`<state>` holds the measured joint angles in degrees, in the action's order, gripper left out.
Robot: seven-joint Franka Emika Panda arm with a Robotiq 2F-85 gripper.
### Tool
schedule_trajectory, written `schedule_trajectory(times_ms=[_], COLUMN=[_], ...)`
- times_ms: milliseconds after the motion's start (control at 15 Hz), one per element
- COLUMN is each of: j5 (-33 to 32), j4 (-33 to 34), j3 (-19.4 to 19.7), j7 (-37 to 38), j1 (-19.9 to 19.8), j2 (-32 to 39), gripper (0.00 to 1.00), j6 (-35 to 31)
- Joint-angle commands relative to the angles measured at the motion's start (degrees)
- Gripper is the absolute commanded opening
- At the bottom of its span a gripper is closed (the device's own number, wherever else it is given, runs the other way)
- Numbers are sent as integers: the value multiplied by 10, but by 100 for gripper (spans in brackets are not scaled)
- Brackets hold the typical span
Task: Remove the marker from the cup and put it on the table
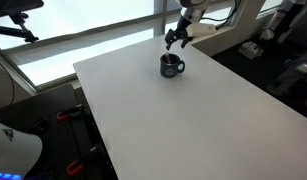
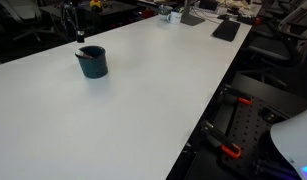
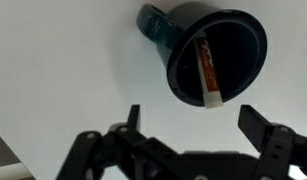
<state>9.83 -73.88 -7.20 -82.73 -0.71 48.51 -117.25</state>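
Marker (image 3: 206, 72) leans slanted inside the cup (image 3: 233, 45), reddish body against the inner wall. Cup stands upright on the table (image 3: 63, 60). My gripper (image 3: 193, 118) hangs just above the cup, jaws apart, gripping nothing.

- Band of bright windows (image 1: 83, 25) beyond the far-left edge of the table (image 1: 193, 120) in an exterior view; strong daylight, glass washed out, dark frame bars across.
- Dark equipment (image 1: 283, 55) crowded past the far-right corner; details unreadable.
- Dark office chairs (image 2: 33, 25) behind the far edge in an exterior view.
- Black flat pad (image 2: 225, 30) near the far corner; same surface or adjoining one, not resolvable.
- Dark floor (image 1: 63, 100) below the near edges; red-handled clamps (image 2: 230, 152) on black framing under the side edge.
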Motion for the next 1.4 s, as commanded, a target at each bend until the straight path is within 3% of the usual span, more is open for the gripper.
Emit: schedule_trajectory(times_ms=[0,333,400,467,600,800,1333], j5=[-21,-24,-23,-23,-22,-22,-23], j4=[15,17,18,18,17,16,13], j3=[-8,-13,-14,-14,-14,-14,-13], j7=[38,50,50,49,49,51,54], j1=[8,8,8,7,5,4,6], j2=[3,9,10,12,13,15,12], gripper=[100,98,95,83,78,60,64], j6=[23,32,35,36,37,39,54])
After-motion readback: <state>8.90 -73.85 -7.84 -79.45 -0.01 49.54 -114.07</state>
